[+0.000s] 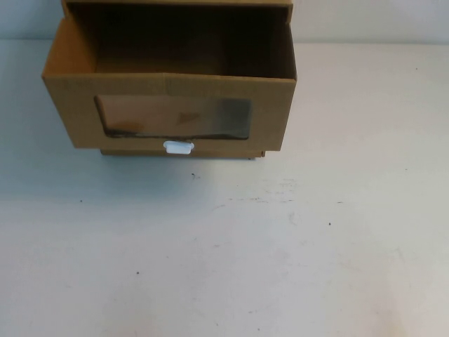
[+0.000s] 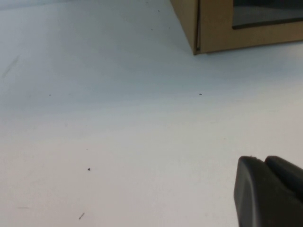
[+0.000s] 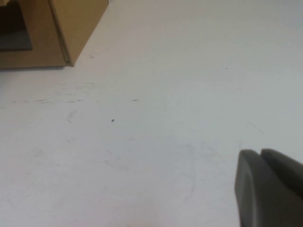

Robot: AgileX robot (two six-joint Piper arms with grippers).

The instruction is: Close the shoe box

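Note:
The shoe box point(image 1: 84, 105) is brown cardboard and stands at the far middle-left of the white table. Its drawer is pulled out toward me and its open top shows a dark, empty inside. The front has a wide clear window point(image 1: 175, 116) and a small white tab point(image 1: 178, 147) at its bottom edge. Neither gripper shows in the high view. My left gripper point(image 2: 262, 160) is shut and empty above bare table, well short of the box corner point(image 2: 213, 28). My right gripper point(image 3: 259, 152) is shut and empty, well short of the box's other corner point(image 3: 75, 23).
The white table point(image 1: 280, 253) spreads bare in front of the box and to its right, with only small dark specks and scuff marks. The box's outer sleeve point(image 1: 175, 3) reaches the top edge of the high view.

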